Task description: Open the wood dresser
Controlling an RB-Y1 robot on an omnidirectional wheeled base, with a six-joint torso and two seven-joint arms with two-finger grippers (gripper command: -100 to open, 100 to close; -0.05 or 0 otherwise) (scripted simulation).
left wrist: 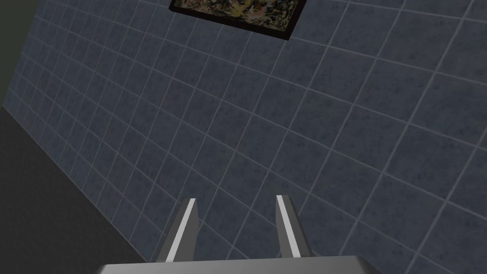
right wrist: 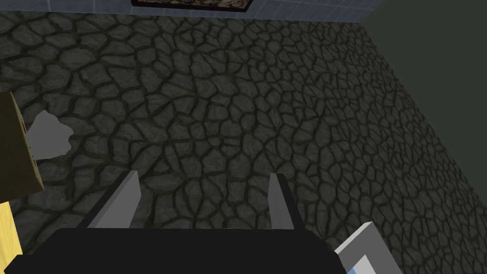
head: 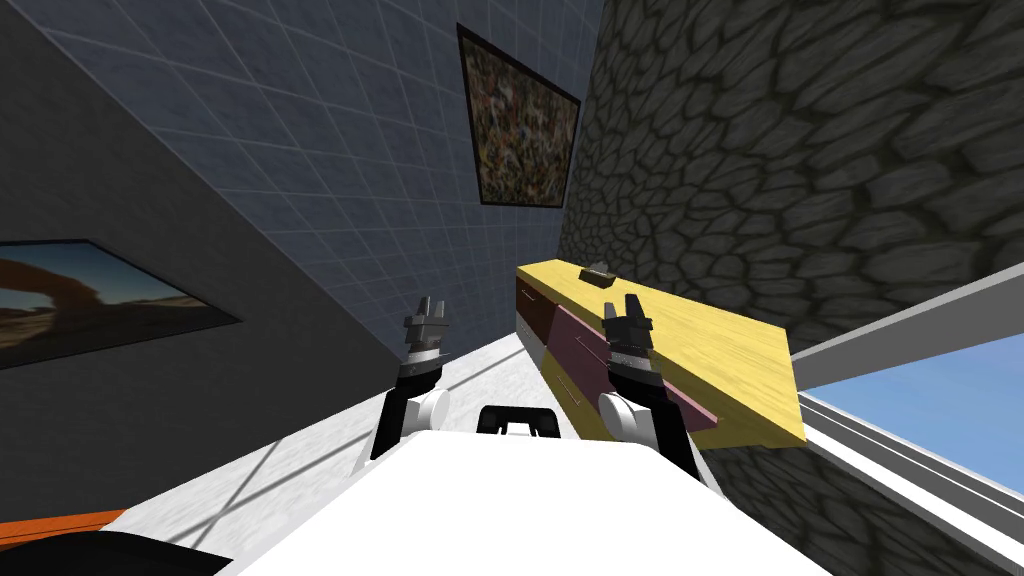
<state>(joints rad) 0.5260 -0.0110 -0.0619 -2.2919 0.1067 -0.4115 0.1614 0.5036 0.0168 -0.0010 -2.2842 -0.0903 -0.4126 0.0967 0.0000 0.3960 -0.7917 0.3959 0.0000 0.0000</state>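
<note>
The dresser stands against the stone wall on my right, with a yellow wood-grain top and dark brown and mauve drawer fronts. The mauve front seems to stand a little proud of the others. My right gripper is raised in front of the dresser's near half, open and holding nothing. In the right wrist view its fingers point at the stone wall, with a strip of the yellow dresser top beside them. My left gripper is held up over the floor, away from the dresser, open and facing the tiled wall.
A small dark object lies on the far end of the dresser top. A window with a grey sill adjoins the dresser's near end. The pale floor runs between the dresser and the dark left wall. An orange edge shows low left.
</note>
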